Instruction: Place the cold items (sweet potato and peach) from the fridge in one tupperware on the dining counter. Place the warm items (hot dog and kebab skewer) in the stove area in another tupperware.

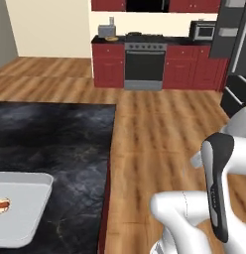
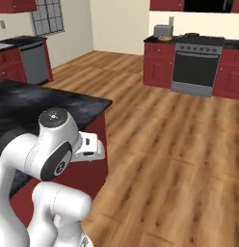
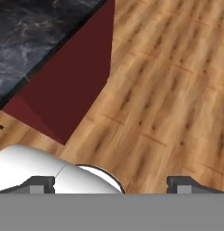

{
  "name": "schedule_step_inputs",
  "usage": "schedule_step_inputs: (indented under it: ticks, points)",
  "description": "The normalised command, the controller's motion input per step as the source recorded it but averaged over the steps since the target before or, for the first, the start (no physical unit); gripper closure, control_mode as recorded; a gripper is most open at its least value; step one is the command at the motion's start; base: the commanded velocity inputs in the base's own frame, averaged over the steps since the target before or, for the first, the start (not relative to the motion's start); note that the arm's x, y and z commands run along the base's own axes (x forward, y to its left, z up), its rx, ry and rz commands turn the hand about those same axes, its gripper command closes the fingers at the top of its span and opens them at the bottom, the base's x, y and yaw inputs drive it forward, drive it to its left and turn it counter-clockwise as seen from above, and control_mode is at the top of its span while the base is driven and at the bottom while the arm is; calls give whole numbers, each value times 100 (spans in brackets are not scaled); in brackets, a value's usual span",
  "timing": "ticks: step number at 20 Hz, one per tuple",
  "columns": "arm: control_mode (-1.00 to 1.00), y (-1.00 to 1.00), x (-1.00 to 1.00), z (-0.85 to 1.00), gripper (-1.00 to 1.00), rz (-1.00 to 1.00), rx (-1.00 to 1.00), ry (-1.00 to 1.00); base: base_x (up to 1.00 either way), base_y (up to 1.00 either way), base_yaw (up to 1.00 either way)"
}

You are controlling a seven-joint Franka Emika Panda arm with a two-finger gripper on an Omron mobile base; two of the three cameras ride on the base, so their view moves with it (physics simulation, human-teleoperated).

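End effector (image 3: 111,184) fingers stand wide apart with nothing between them, pointed down at the wooden floor (image 3: 177,90) just off the corner of the dark marble counter (image 1: 55,144). On that counter, at its near left edge in the left base view, sits a white tupperware (image 1: 26,218) with the hot dog (image 1: 1,204) lying inside. By my reading, one warm item is therefore packed. The kebab skewer, sweet potato and peach are not to be made out here, so they look still to be fetched. Far from the counter, across the floor, stands the stove (image 1: 145,62); something small lies on the worktop left of it, too distant to identify.
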Motion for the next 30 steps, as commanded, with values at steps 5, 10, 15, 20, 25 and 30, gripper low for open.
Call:
schedule_step_inputs:
  ticks: [5,10,15,20,25,30]
  points:
    - [100,0,0,0,-100,0,0,0,100,-69,0]
    - [100,0,0,0,-100,0,0,0,100,-55,0]
    - [100,0,0,0,-100,0,0,0,100,-26,1]
    - [100,0,0,0,-100,0,0,0,100,-2,0]
    - [100,0,0,0,-100,0,0,0,100,3,-4]
    - [100,0,0,0,-100,0,0,0,100,7,-13]
